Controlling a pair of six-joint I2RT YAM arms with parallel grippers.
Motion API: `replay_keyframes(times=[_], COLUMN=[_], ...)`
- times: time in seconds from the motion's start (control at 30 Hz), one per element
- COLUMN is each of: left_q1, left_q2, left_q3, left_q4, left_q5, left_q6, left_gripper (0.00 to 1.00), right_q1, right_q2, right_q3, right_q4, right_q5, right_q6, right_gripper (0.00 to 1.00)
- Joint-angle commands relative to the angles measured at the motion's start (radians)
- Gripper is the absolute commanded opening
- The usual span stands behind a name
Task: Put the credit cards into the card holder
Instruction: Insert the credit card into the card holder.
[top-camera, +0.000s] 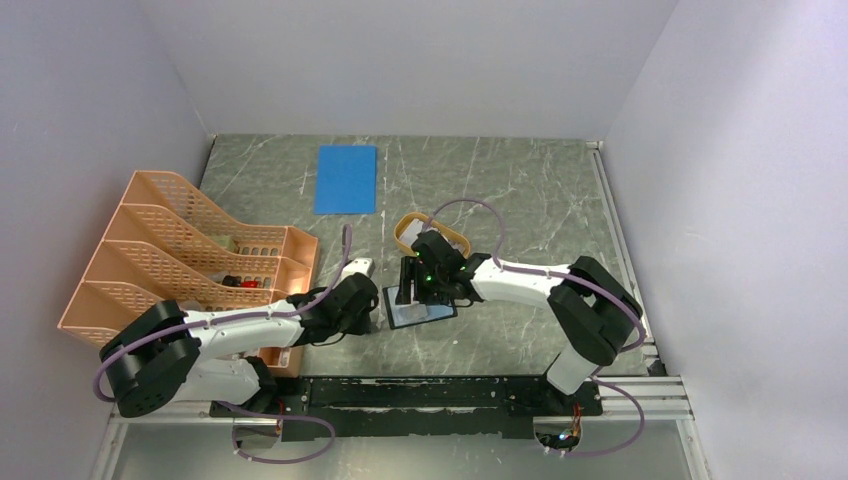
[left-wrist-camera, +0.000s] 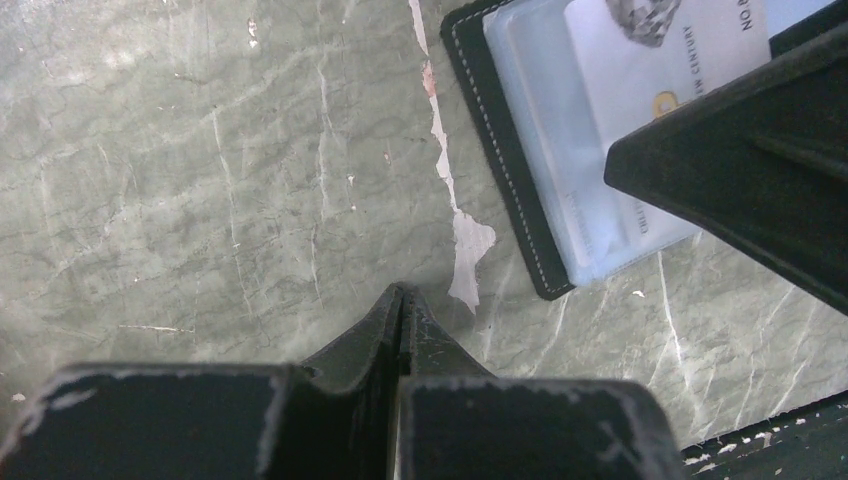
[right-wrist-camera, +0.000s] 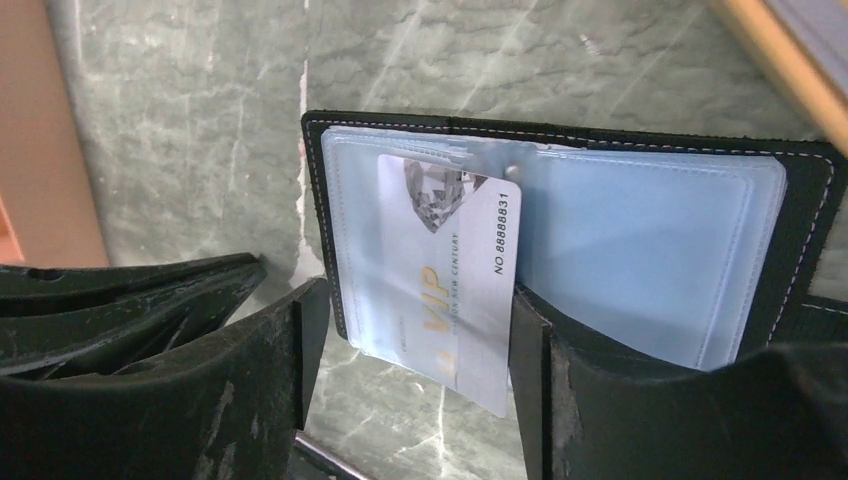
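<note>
The right gripper stands over the near edge of the open card holder. Its jaws are parted and hold nothing. A credit card lies in the gap between them: its edge is against or very near the right-hand finger, and a clear strip of table shows between it and the left-hand one. The card's long axis runs nearly straight ahead of the jaws, from the overhanging end just in front of the fingertips to the far end near the holder's far edge. There it seems tucked under a clear sleeve, though I cannot tell how deep. The axis leans a little, with the far end swung towards the left-hand finger, so the card sits askew to the pocket edges. The coming move looks to turn on this. Seating the card probably means a sideways push, away from the holder's middle fold towards the left-hand finger, and the skew could make a corner catch on the sleeve. The right arm is plainly the nearer one, being already astride the card. The left gripper is closed tight on nothing, low over bare table. The holder's corner lies ahead of its tip and off to the right, close but apart from it.
</note>
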Motion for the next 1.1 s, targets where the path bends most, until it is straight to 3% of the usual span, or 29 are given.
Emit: replay_keyframes(times=[0.0, 0.23, 0.4, 0.73, 1.07], left_q1=[-0.004, 0.005, 0.019, 0.084, 0.111], left_q2=[0.003, -0.037, -0.135, 0.055, 0.199], left_q3=[0.001, 0.034, 0.037, 0.001, 0.035], left_q4=[0.011, 0.017, 0.212, 0.449, 0.458], left_q5=[0.005, 0.0, 0.139, 0.368, 0.402], left_q6=[-0.005, 0.0, 0.001, -0.057, -0.048], left_gripper=[0.05, 0.05, 0.05, 0.05, 0.05], right_q1=[0.003, 0.002, -0.001, -0.021, -0.025], right_q2=[-0.02, -0.029, -0.025, -0.037, -0.028], right_q3=[0.029, 0.021, -0.028, -0.08, -0.082], right_q4=[-0.078, -0.056, 0.002, 0.067, 0.077], right_q5=[0.117, 0.119, 0.101, 0.061, 0.045], right_q6=[-0.038, -0.051, -0.006, 0.045, 0.053], right_gripper=[0.68, 0.68, 0.68, 0.68, 0.68])
